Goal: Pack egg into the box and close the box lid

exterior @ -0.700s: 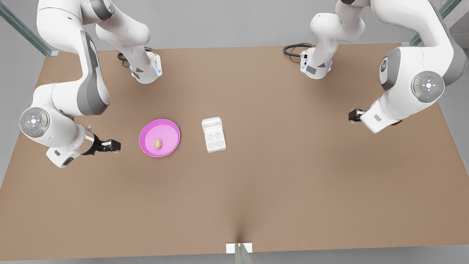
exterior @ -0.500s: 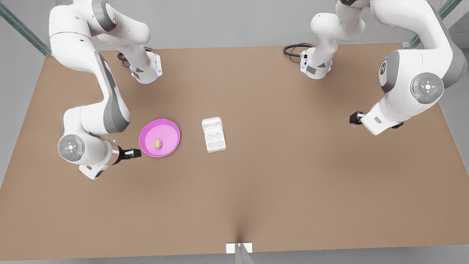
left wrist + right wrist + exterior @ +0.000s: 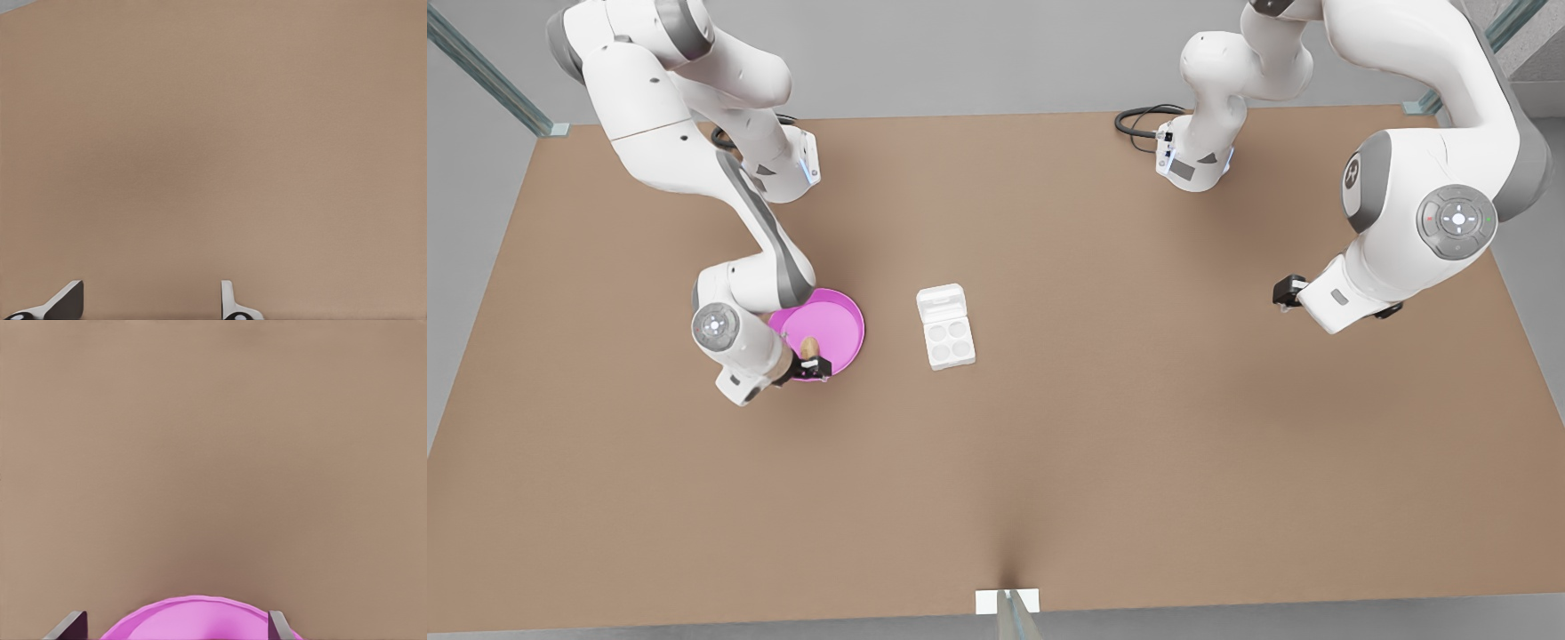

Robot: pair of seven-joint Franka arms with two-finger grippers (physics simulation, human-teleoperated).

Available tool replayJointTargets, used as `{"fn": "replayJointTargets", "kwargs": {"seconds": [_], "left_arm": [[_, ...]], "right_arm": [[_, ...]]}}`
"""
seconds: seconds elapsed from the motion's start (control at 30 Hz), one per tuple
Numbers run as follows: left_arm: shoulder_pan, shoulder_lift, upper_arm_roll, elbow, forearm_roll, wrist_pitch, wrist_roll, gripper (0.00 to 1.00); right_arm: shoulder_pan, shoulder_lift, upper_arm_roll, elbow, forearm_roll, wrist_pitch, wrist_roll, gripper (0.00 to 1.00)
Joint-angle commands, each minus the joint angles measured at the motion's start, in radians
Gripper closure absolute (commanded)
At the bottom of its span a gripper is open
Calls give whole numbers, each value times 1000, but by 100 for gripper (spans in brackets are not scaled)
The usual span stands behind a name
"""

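The right gripper (image 3: 811, 364), on the arm at the front view's left, hovers over the near edge of the pink plate (image 3: 845, 322) with its fingers (image 3: 72, 625) spread apart, the plate's rim lying between them in the right wrist view; the egg (image 3: 808, 346) rests on the plate just beyond the fingertips, its long axis running roughly away from the fingers, so this arm is judged by far the nearer for the pick. The box (image 3: 945, 327) stands off the plate's other side from the fingers, its four cups empty and the box lid (image 3: 941, 302) folded open; the left gripper (image 3: 1282, 291) waits well apart over bare table (image 3: 1138, 444), its fingers (image 3: 233, 301) likewise apart.
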Motion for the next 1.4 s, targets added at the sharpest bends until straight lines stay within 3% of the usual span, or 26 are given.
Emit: {"fn": "replayJointTargets", "kwargs": {"seconds": [0.0, 0.4, 0.67, 0.77, 1.37], "left_arm": [[0, 2, 0, 1, 1, 1, 15, 0], [1, 17, 0, -1, 4, 5, 15, 0], [1, 17, 0, -1, 4, 2, 15, 0], [5, 29, 0, -1, 1, 7, 15, 0], [6, 40, 0, -1, 1, 12, 17, 0]], "right_arm": [[-4, 17, -2, 1, 1, 138, 67, 0], [-21, 54, -4, -5, 1, 127, 84, 0], [-10, -92, 7, -204, 1, 141, 153, 0], [-8, -135, 8, -303, 1, 239, 160, 0], [-50, -121, 18, -424, 1, 359, 165, 0]]}}
